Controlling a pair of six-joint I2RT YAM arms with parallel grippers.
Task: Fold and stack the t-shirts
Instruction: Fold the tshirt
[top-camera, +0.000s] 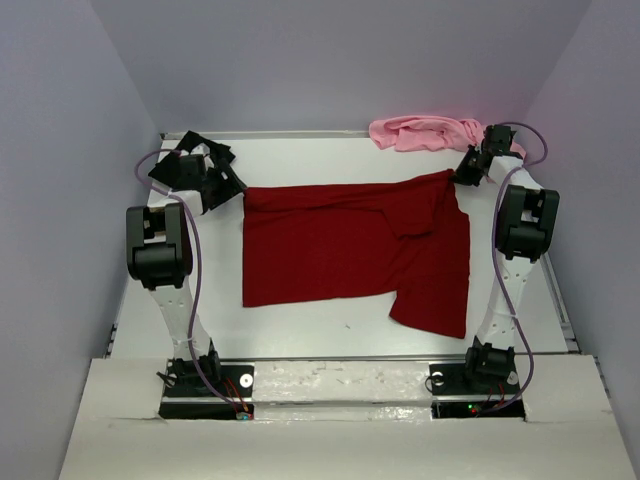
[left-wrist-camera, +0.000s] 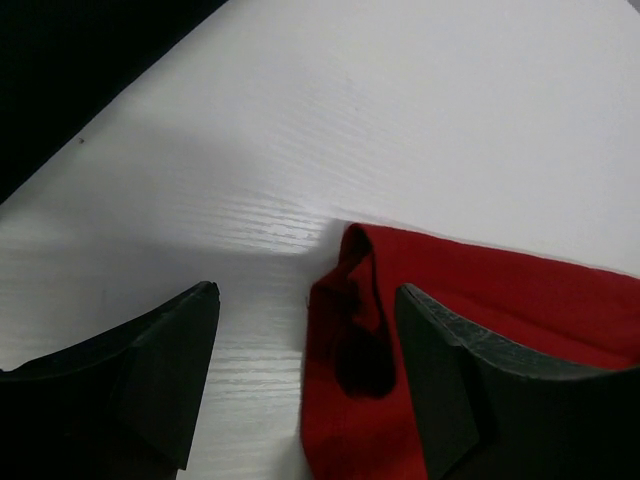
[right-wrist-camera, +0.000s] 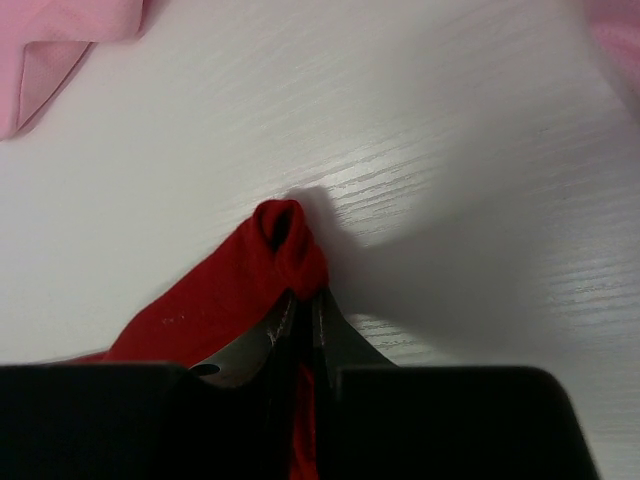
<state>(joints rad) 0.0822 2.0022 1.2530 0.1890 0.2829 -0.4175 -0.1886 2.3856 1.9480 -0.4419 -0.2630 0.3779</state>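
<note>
T-shirt (top-camera: 340, 250), dark red, spread crosswise: right claw (right-wrist-camera: 300, 300) clenched on far-right corner, left claw (left-wrist-camera: 305, 300) released over far-left corner

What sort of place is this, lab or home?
Probably a lab test cell: a white table boxed in by plain walls, left arm and right arm bolted at its near edge, a dark red shirt and pink shirt on it.
</note>
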